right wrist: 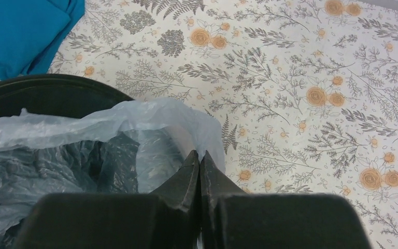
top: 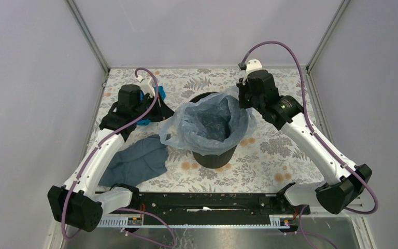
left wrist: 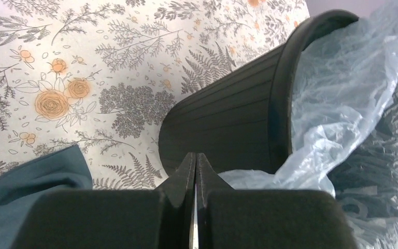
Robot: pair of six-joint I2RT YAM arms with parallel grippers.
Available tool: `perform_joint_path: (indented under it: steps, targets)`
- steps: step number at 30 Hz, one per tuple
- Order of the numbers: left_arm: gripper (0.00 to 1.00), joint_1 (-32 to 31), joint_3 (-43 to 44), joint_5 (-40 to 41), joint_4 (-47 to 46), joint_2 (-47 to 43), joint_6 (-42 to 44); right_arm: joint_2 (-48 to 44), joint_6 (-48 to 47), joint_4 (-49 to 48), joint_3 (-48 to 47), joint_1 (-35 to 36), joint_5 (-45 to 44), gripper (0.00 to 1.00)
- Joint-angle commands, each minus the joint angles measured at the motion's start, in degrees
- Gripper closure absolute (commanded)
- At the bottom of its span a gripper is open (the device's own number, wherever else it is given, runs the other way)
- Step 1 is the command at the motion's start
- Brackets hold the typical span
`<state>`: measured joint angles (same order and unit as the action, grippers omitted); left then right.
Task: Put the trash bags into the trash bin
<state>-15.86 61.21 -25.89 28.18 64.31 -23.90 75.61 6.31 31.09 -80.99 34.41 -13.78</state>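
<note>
Right jaws: pressed together, fingertips at the far-right edge of the trash bag. Film wraps round the tips and rises to a peak there in the top view. It reads as a pinch on the bag's edge, holding that corner up and out past the rim of the trash bin.

Left jaws: also pressed together, aimed at the bin's outer wall on its left side. A fold of bag spills over the rim and lies against the right finger; cannot tell whether any film is caught between them.

Bag: body sunk into the bin, mouth open upward. Near and right edges are turned over the rim like a liner. The left side hangs loose in a flap down the outside, toward the counter. Far-left rim bare, black showing.

Judgement: arms sit on opposite sides to spread the mouth and seat it, and the left flap looks like the unfinished part. Thin, slick film — likely to slip from a light pinch, or drag back out if pulled hard.

Around: grey-blue cloth flat on the counter near-left of the bin, the flap just beside its corner. Teal cloth lies on the bin's far-left side, by the left wrist.
</note>
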Motion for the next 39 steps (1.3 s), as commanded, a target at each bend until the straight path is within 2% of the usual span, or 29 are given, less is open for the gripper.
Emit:
perform_joint_path:
  steps: [1, 4, 11, 12, 16, 17, 18, 20, 22, 24, 26, 32, 34, 36, 39]
  targets:
    - [1.0, 0.39, -1.1, 5.04, -7.48, 0.97, -3.93, 1.03, 1.14, -3.06, -2.07, -1.91, 1.58, 0.93]
    - [1.0, 0.43, -1.23, 5.53, -8.46, 3.43, -5.7, 1.4, 1.22, -4.59, -0.46, -2.88, 1.54, 0.85]
    - [1.0, 1.63, -2.07, 10.91, -5.24, 0.79, -4.24, 2.78, 1.94, -6.99, 3.71, -5.26, 5.82, 0.89]
    - [0.92, 2.12, -1.38, 12.36, -3.04, -0.68, -3.53, 2.74, 2.02, -6.91, 3.92, -5.24, 6.13, 0.89]
    - [0.46, 2.94, 1.43, 17.81, 4.11, -9.0, -0.07, 2.18, 1.81, -7.12, 4.54, -5.27, 6.49, 0.89]
    - [0.32, 2.94, 2.25, 18.71, 5.82, -10.74, 0.65, 2.17, 1.81, -7.1, 4.46, -5.39, 6.49, 0.89]
    - [0.23, 2.94, 2.84, 18.47, 7.06, -12.25, 1.28, 2.17, 1.78, -7.14, 4.44, -5.36, 6.67, 0.89]
    - [0.1, 2.94, 2.84, 15.55, 8.14, -15.2, 2.45, 2.25, 1.86, -7.46, 4.32, -5.33, 7.58, 0.89]
    - [0.03, 2.94, 1.95, 10.11, 7.97, -16.79, 3.47, 2.42, 1.93, -7.53, 4.12, -5.41, 8.45, 0.89]
    - [0.01, 2.94, 0.84, 2.49, 7.13, -16.76, 4.45, 2.51, 1.91, -7.43, 4.0, -5.35, 8.87, 0.89]
    - [0.01, 2.94, 0.01, -1.73, 5.97, -15.61, 4.76, 2.39, 1.74, -7.38, 4.0, -5.37, 9.18, 0.9]
    - [0.05, 2.94, -0.38, -4.18, 3.17, -8.64, 6.26, 1.82, 1.51, -7.34, 3.93, -5.37, 9.52, 0.89]
    - [0.14, 3.02, -1.08, -5.77, 2.24, -7.18, 6.32, 1.8, 1.43, -7.44, 3.91, -5.39, 9.64, 0.89]
    - [0.29, 3.07, -1.66, -6.83, 2.15, -6.28, 6.32, 1.82, 1.3, -7.3, 3.85, -5.35, 9.72, 0.89]
    - [0.37, 3.31, -3.67, -10.18, -0.07, -6.81, 5.15, 1.84, 1.0, -7.27, 3.66, -5.33, 9.89, 0.89]
